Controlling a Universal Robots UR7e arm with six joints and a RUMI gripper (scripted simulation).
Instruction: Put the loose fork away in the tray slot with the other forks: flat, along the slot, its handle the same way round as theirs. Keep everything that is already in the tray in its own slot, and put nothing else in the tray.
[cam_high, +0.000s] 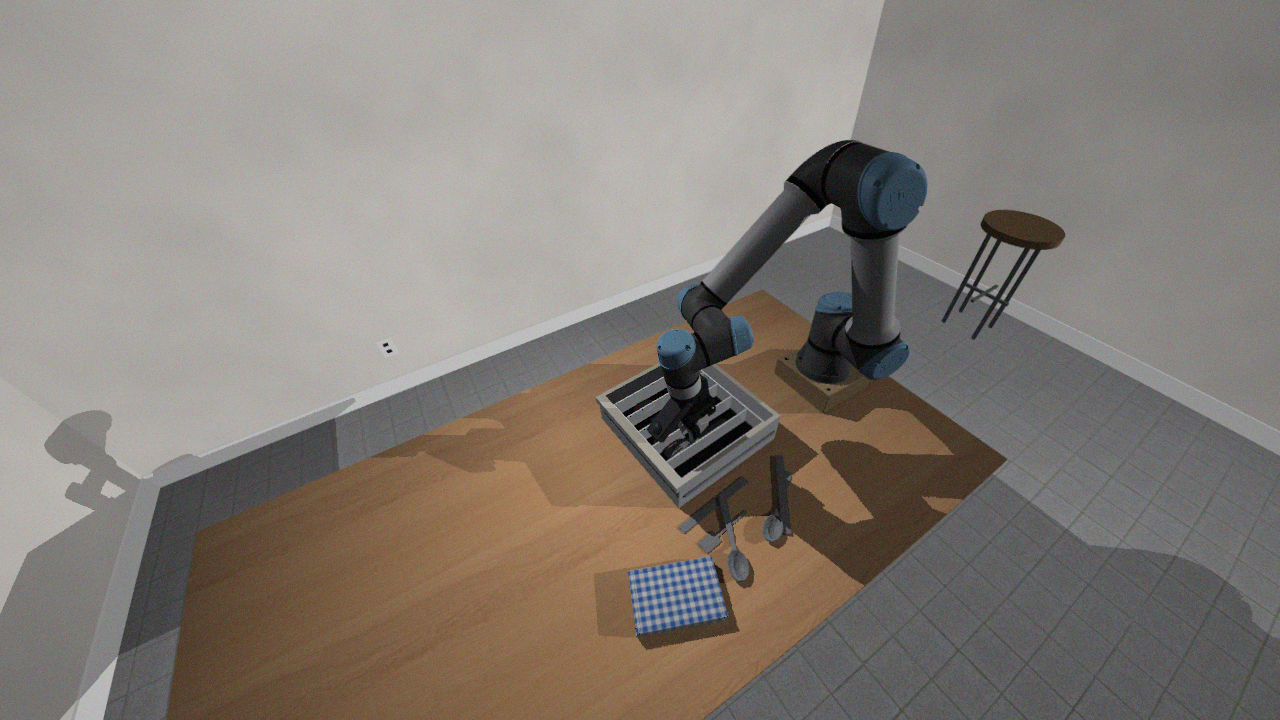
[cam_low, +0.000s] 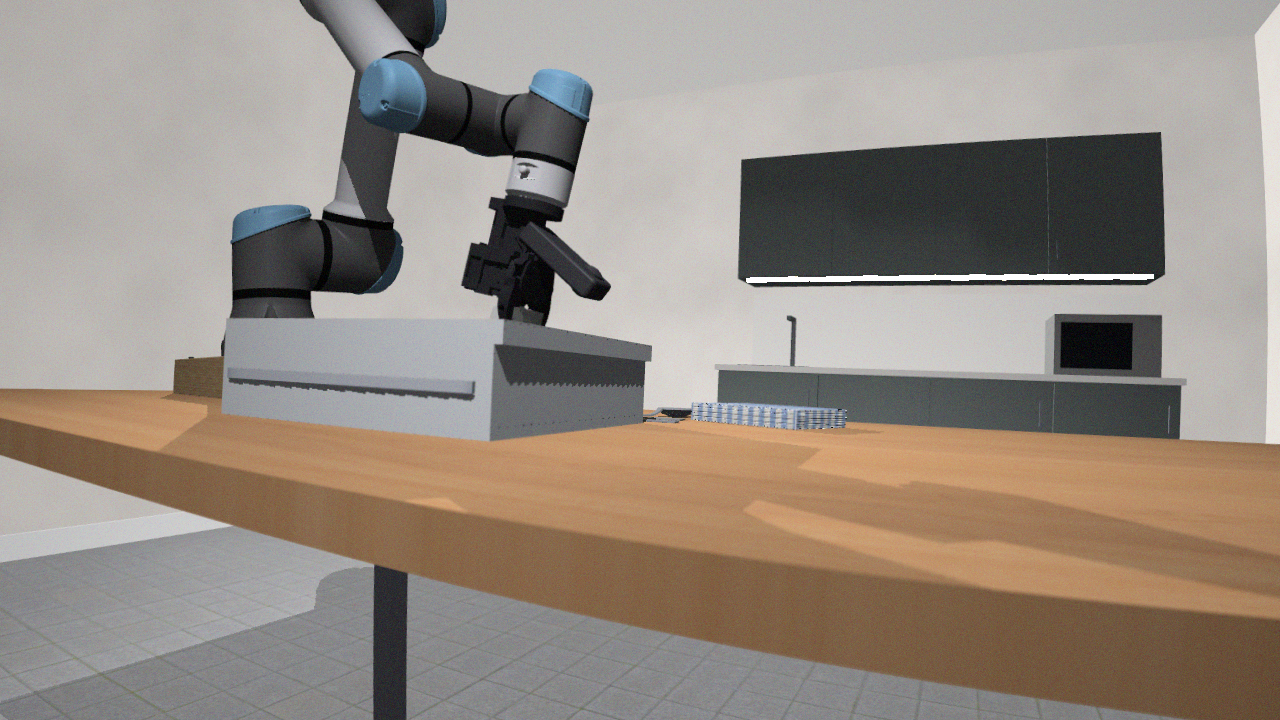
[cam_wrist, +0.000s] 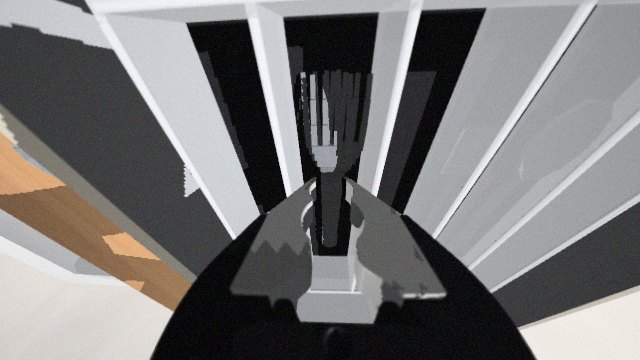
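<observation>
The grey cutlery tray stands on the wooden table, and it also shows from the side in the exterior view. My gripper reaches down into the tray, its fingertips below the rim. In the wrist view the fork lies flat along a narrow dark slot, tines pointing away from me, over the tines of other forks in that slot. My fingers stand a little apart on either side of its handle, with thin gaps showing. The gripper is open by a small amount.
Two spoons and a dark flat utensil lie on the table in front of the tray. A blue checked napkin lies nearer the table edge. The tray's white dividers flank the fork slot closely. A stool stands on the floor.
</observation>
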